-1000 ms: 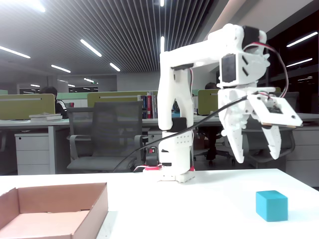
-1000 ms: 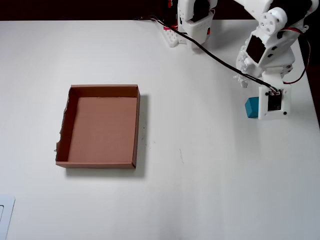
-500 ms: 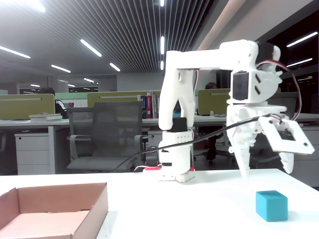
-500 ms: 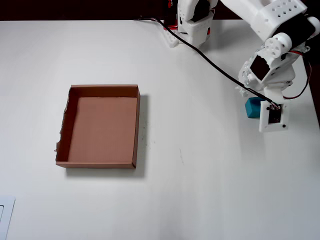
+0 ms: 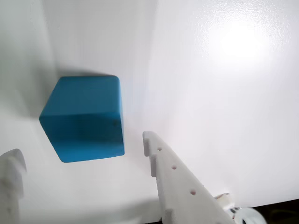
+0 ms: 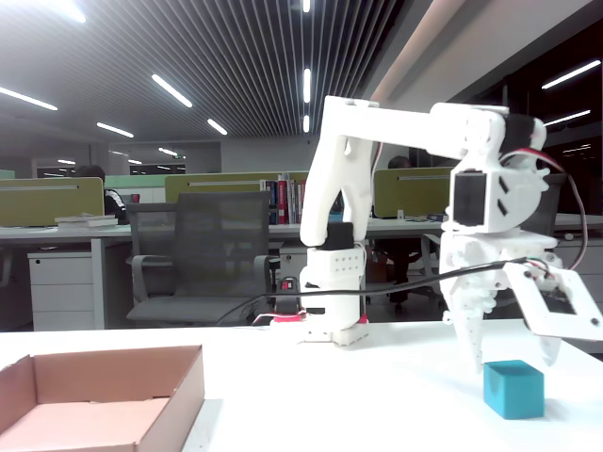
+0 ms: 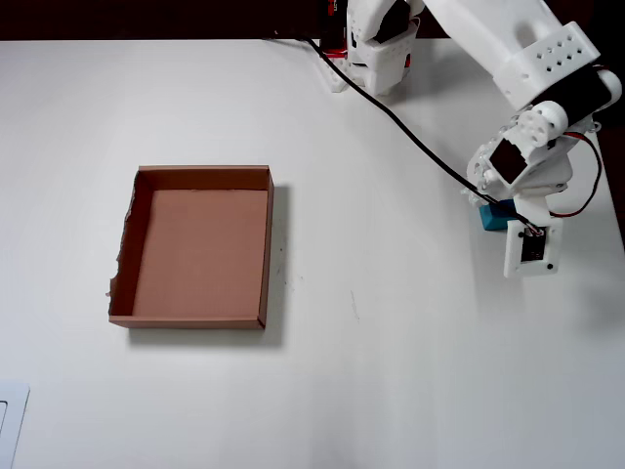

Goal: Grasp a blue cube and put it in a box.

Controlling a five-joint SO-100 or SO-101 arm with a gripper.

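The blue cube point(image 5: 84, 119) rests on the white table, at the right in the fixed view point(image 6: 513, 388) and half hidden under the wrist in the overhead view point(image 7: 487, 216). My gripper point(image 6: 513, 361) is open and hangs just over it, one white finger point(image 6: 474, 330) on each side with the tips near the cube's top. In the wrist view the gripper point(image 5: 80, 147) straddles the cube without touching it. The brown cardboard box point(image 7: 267, 244) lies far to the left, open, with nothing in it; its wall point(image 6: 191, 388) shows at the lower left of the fixed view.
The arm's base point(image 7: 376, 44) stands at the table's back edge, and a black cable point(image 7: 410, 107) runs from it to the wrist. The table's right edge point(image 7: 617, 210) is close to the cube. Office desks and chairs point(image 6: 188, 264) stand behind.
The arm has reached out and come down. The open gripper dropped from well above the table to just over the cube, which has not moved.
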